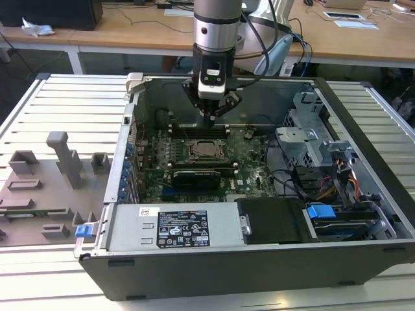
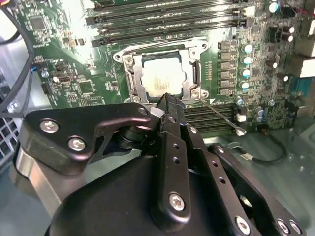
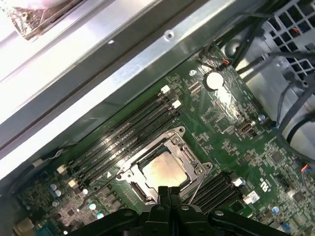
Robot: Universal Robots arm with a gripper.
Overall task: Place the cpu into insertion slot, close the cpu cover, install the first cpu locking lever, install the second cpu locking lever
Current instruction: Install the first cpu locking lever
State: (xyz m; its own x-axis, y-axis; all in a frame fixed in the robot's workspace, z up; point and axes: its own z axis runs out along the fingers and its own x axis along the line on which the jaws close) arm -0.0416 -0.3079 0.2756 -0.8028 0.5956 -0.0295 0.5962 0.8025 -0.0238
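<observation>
The cpu [image 2: 161, 78], its pale metal top catching the light, lies flat in the insertion slot [image 1: 194, 150], which sits just above the middle of the exterior frame on the green motherboard [image 1: 249, 170]. The cpu cover [image 2: 135, 83] is down over it, and the chip shows through the cover's square window in both wrist views. From one corner of the cover, a thin locking lever [image 2: 221, 115] slants out across the black memory slots [image 2: 211, 114] beside the socket, free of the frame.

The gripper [image 2: 167, 100] has its two black fingers pressed together into a single narrow tip, with nothing between them. In the second wrist view that tip overlaps the near edge of the cover, close to the corner where the lever starts. In the exterior view the gripper [image 1: 211, 120] hangs straight down from the arm [image 1: 217, 26] at the top centre of the frame, its tip just beyond the socket's far side. Whether it touches the metal cannot be told.

Around the board stands the open computer case [image 1: 363, 162]. The power supply [image 1: 172, 227] is in the lower middle of the frame, and drive bays with cables are toward the exterior view's right. A grey fixture tray [image 1: 39, 194] lies on the slatted table [image 1: 65, 97] at the exterior view's left.
</observation>
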